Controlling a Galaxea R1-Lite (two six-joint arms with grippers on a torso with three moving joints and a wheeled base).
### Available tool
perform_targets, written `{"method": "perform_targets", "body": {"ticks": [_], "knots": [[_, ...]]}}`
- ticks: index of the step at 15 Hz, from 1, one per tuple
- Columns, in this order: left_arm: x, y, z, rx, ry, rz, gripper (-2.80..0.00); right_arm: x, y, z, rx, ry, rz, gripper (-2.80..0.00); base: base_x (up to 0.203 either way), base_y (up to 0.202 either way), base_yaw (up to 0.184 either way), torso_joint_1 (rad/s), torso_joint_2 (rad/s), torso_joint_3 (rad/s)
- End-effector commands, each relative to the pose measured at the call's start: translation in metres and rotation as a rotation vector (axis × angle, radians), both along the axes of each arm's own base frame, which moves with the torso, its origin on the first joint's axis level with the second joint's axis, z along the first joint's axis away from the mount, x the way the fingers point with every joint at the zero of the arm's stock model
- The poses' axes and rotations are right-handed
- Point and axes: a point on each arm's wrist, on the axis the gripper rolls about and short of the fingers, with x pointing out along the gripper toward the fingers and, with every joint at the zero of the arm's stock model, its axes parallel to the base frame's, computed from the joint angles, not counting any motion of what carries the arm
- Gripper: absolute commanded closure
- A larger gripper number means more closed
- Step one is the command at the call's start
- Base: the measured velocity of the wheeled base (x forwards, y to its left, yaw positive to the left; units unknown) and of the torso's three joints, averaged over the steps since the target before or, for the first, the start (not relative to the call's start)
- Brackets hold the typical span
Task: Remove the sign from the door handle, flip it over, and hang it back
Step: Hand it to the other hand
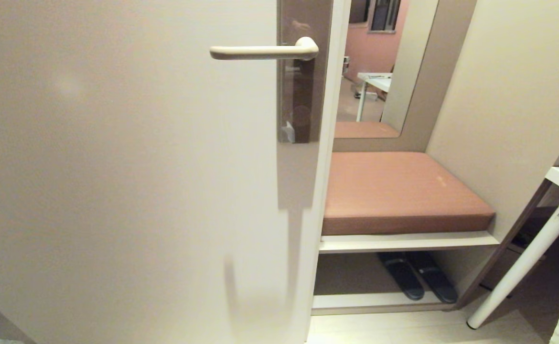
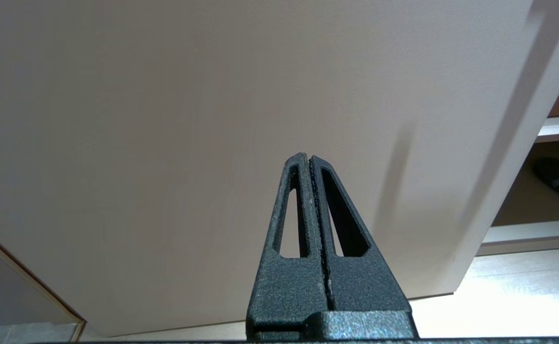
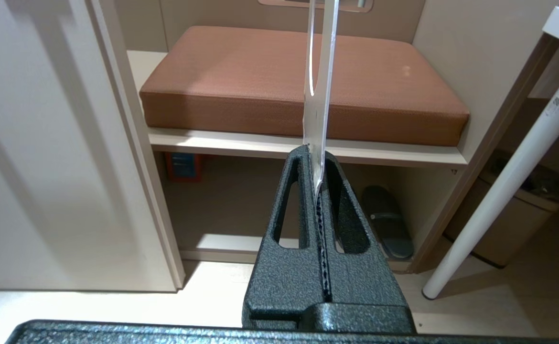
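The cream door handle (image 1: 260,51) sticks out level from its brown-grey plate (image 1: 303,95) near the door's edge, and nothing hangs on it. In the right wrist view my right gripper (image 3: 314,153) is shut on the sign (image 3: 320,71). The thin white card shows edge-on, rising from the fingertips in front of the bench, with the rim of its oval hole visible. My left gripper (image 2: 306,157) is shut with nothing in it and points at the bare door panel low down. Neither arm nor the sign shows in the head view.
The pale door (image 1: 117,167) fills the left. Right of its edge is a bench with a brown cushion (image 1: 399,191), dark slippers (image 1: 418,279) on the shelf beneath and a mirror above. A white table leg (image 1: 523,267) slants at the right, with a bin (image 3: 513,224) behind it.
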Motion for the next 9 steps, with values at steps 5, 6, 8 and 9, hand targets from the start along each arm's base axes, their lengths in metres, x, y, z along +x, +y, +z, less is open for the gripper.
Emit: {"method": "perform_targets", "body": {"ticks": [5, 6, 8, 9], "knots": [[0.0001, 0.0000, 0.0001, 0.000, 0.001, 0.000, 0.00, 0.0001, 0.0000, 0.0001, 0.001, 0.001, 0.001, 0.00, 0.000, 0.000, 0.000, 0.000, 0.00, 0.000], [0.0001, 0.0000, 0.0001, 0.000, 0.001, 0.000, 0.00, 0.0001, 0.0000, 0.0001, 0.001, 0.001, 0.001, 0.00, 0.000, 0.000, 0.000, 0.000, 0.00, 0.000], [0.0001, 0.0000, 0.0001, 0.000, 0.001, 0.000, 0.00, 0.0001, 0.0000, 0.0001, 0.001, 0.001, 0.001, 0.00, 0.000, 0.000, 0.000, 0.000, 0.00, 0.000], [0.0001, 0.0000, 0.0001, 0.000, 0.001, 0.000, 0.00, 0.0001, 0.0000, 0.0001, 0.001, 0.001, 0.001, 0.00, 0.000, 0.000, 0.000, 0.000, 0.00, 0.000]]}}
